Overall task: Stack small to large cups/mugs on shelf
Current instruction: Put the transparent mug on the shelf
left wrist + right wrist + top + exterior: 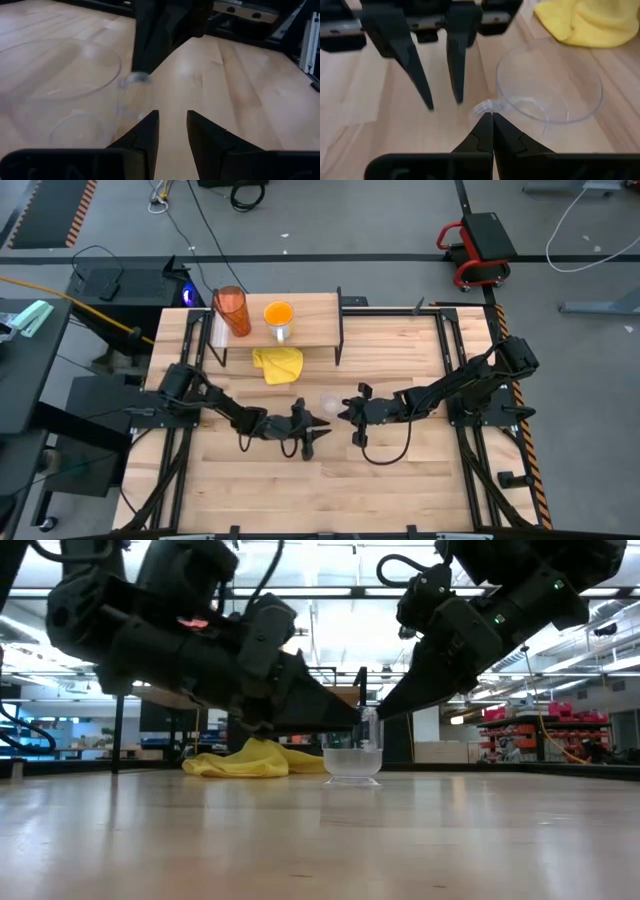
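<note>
A small clear cup (330,402) (352,762) stands on its base on the big table, in front of the shelf (310,330). On the shelf stand a tall orange-red tumbler (232,310) and an orange mug (279,317). My right gripper (492,116) (345,413) comes in from the table's right, shut at the clear cup's little handle. My left gripper (172,117) (318,423) comes from the left, low over the table. It is open, its fingertips (459,97) just short of that handle, touching nothing. My right gripper has its shut fingertips on the clear cup's thin handle (486,106) (134,77), at the handle's outer edge. The fingers slant down from the table's right side. The cup stays upright with its base on the table.
A crumpled yellow cloth (278,364) (580,22) lies on the table under the shelf's front edge, just beyond the clear cup. Black frame rails (455,350) run along the table's left and right sides. Bare wood (330,490) lies toward the near edge.
</note>
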### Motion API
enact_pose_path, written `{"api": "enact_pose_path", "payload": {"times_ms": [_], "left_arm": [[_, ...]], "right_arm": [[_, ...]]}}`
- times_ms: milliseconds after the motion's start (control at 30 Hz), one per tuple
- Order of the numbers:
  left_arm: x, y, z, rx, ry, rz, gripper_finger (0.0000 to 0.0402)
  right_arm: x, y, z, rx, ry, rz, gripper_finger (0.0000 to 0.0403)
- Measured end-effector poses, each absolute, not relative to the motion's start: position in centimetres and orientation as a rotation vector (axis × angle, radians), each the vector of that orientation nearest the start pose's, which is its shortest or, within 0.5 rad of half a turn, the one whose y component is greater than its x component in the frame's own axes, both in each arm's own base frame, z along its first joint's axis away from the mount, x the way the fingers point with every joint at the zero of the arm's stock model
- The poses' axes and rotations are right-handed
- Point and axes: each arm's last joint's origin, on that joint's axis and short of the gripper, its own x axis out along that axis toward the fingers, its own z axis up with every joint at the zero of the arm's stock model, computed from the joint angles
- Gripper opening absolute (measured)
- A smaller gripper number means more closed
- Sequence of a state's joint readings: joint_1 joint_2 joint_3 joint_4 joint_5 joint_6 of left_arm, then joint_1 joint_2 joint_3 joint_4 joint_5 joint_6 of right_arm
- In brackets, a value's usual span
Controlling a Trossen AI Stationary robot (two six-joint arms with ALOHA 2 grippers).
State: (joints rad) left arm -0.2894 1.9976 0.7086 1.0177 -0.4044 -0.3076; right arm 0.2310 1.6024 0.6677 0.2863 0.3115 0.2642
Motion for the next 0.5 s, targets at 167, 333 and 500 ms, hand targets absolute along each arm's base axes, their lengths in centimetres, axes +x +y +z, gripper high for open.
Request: {"api": "enact_pose_path", "payload": {"times_ms": [167,333,500], "left_arm": [[34.39,-8.71,10.05,-0.213,0.245,0.140,0.0108],[34.37,-8.67,9.92,-0.209,0.260,0.144,0.0108],[34.43,-8.36,9.87,-0.219,0.263,0.160,0.0108]], "right_arm": [[29.90,6.12,15.73,0.061,0.579,-0.146,0.0005],[29.92,6.11,15.73,0.060,0.594,-0.149,0.0005],[29.60,6.05,15.31,0.069,0.645,-0.163,0.0005]]}}
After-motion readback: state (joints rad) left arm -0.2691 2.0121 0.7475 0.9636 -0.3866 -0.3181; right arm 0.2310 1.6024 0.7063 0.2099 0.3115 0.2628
